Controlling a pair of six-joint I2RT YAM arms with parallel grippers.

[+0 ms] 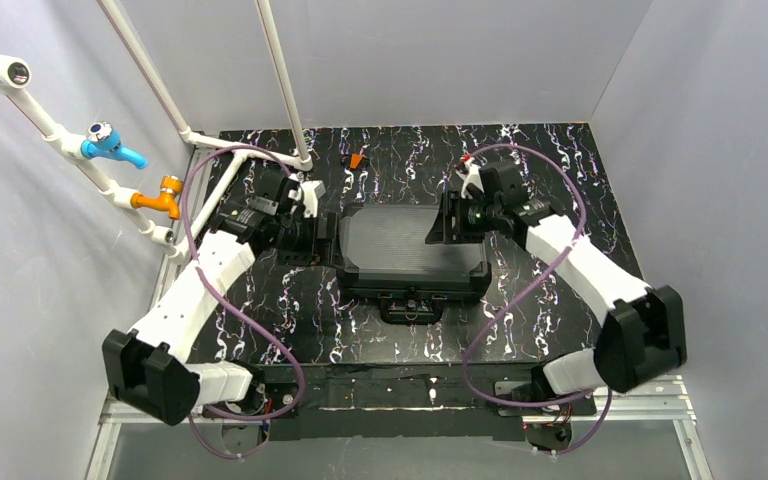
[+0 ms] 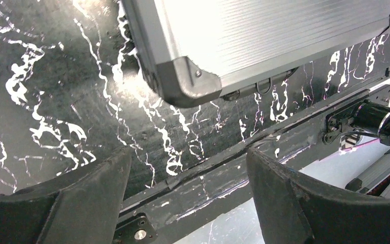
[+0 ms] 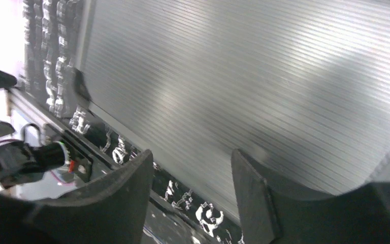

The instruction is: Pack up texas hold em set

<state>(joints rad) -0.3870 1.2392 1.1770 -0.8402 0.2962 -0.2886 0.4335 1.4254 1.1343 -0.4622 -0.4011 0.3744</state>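
Facing near edge: handle [image 1: 410, 311] of case [image 1: 412, 255], centred on table [image 1: 560, 170]. Lid [image 3: 259, 66] seen down. Loose pieces not in view, presumably packed inside. L gripper [image 2: 188, 155] parked just beside case's left side, jaws spread, nothing held. R gripper [image 3: 192, 155] poised over lid's right end, jaws apart, empty. Both prob. positioned to press lid flat for latching. Latch state can't be told.

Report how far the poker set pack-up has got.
Done: the case lies lid down, no chips, cards or dice in sight. In hand: left pincer and right pincer flank it, both open, holding nothing. Left: the front latches, whether fastened I cannot tell.
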